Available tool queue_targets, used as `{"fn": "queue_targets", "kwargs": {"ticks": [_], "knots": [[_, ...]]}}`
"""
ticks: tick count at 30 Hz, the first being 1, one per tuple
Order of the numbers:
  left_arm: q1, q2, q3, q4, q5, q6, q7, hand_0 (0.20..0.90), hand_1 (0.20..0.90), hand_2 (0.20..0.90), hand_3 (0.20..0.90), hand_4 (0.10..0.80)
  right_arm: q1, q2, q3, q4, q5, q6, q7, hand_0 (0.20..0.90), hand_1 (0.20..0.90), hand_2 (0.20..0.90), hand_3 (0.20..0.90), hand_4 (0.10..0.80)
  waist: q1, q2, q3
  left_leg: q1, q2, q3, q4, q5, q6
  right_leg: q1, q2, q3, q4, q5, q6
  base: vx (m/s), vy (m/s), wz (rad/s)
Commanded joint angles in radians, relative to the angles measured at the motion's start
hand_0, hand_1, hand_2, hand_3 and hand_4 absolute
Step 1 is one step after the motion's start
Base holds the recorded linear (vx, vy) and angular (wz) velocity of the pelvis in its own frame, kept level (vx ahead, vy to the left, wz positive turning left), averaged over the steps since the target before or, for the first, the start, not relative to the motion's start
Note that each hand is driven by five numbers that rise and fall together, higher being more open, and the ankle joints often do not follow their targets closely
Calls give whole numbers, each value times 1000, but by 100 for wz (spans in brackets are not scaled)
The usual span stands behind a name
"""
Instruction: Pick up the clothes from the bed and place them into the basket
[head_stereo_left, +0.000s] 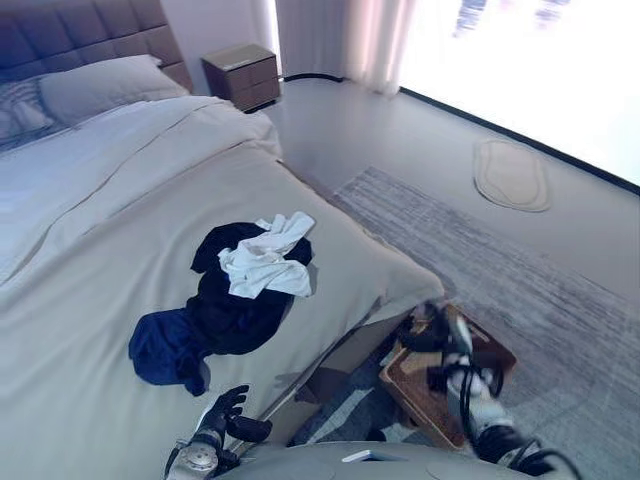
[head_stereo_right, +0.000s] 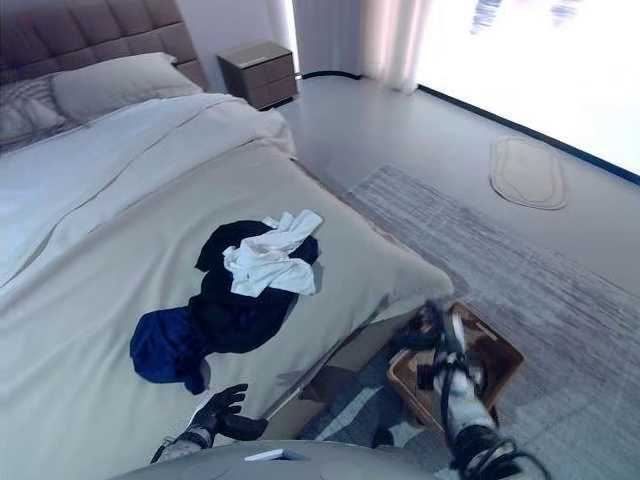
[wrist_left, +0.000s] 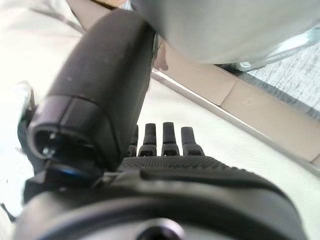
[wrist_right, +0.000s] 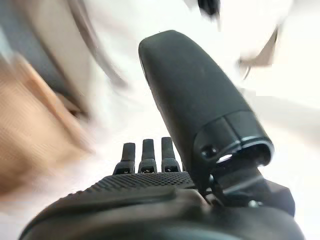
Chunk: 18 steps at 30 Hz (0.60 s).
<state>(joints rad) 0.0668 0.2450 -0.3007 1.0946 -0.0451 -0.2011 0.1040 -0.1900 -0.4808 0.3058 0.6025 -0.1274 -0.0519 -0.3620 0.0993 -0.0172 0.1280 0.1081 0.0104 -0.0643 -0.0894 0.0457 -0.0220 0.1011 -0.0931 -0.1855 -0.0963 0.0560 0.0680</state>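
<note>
**A:** Bedroom scene, a wide bed (head_stereo_left: 90, 300) filling the left of the frame, grey rug (head_stereo_left: 520, 280) to the right. Where are the clothes?

**B:** Heaped near the middle of the frame on the beige cover: a white garment (head_stereo_left: 268, 257) on top of a black garment (head_stereo_left: 235, 300), with a navy garment (head_stereo_left: 165, 348) touching it toward the lower left. None is in the basket (head_stereo_left: 445, 385), which sits on the floor at lower right, just beside the bed's corner.

**A:** And the hands?

**B:** The left hand (head_stereo_left: 228, 412) is at the bottom edge, below the pile, fingers spread and relaxed, holding nothing. The right hand (head_stereo_left: 440, 335) hovers over the basket; its wrist view shows straight fingers, nothing in them.

**A:** So how should the pick go?

**B:** I'd judge the left hand is closest. Reach up-frame to the navy piece first, press into the fold, gather a thick bunch so it doesn't slip, and lift high enough to clear the mattress edge before swinging right. Loose ends may drag the black piece along.

**A:** Any labels or writing?

**B:** None I can read.
</note>
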Motion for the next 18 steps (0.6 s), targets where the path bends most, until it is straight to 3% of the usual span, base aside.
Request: {"fn": "queue_targets", "kwargs": {"ticks": [1, 6, 12, 18], "knots": [[-21, 15, -52, 15, 2, -10, 7, 900, 900, 900, 900, 800, -239, -64, 43, -123, -207, -2, 6, 900, 900, 900, 900, 800, 63, -49, 56, -43, -51, -6, 86, -95, 43, -20, -26, -7, 91, -37, 10, -16, 79, 36], [-75, 51, -56, -24, -29, 19, 15, 900, 900, 900, 900, 800, -427, -59, 150, -52, -308, 39, 12, 900, 900, 900, 900, 800, 129, -71, 113, -111, -60, -56, 114, -86, 49, -59, -46, -48, 117, -28, 18, -64, 15, 37], [-132, 119, -57, -55, -35, 31, 27, 900, 900, 900, 900, 800, -636, -24, 247, 113, -264, 73, -11, 900, 900, 900, 900, 800, 247, -102, 200, -219, -73, -136, 159, -65, 52, -88, -67, -117, 159, -20, 27, -58, -46, 52], [-171, 164, -48, -34, -58, 2, 41, 900, 900, 900, 900, 800, -755, 39, 271, 362, -193, 131, 67, 900, 900, 900, 900, 800, 331, -115, 249, -295, -79, -186, 186, -50, 44, -107, -79, -170, 180, -20, 27, 4, -20, 32]]}}
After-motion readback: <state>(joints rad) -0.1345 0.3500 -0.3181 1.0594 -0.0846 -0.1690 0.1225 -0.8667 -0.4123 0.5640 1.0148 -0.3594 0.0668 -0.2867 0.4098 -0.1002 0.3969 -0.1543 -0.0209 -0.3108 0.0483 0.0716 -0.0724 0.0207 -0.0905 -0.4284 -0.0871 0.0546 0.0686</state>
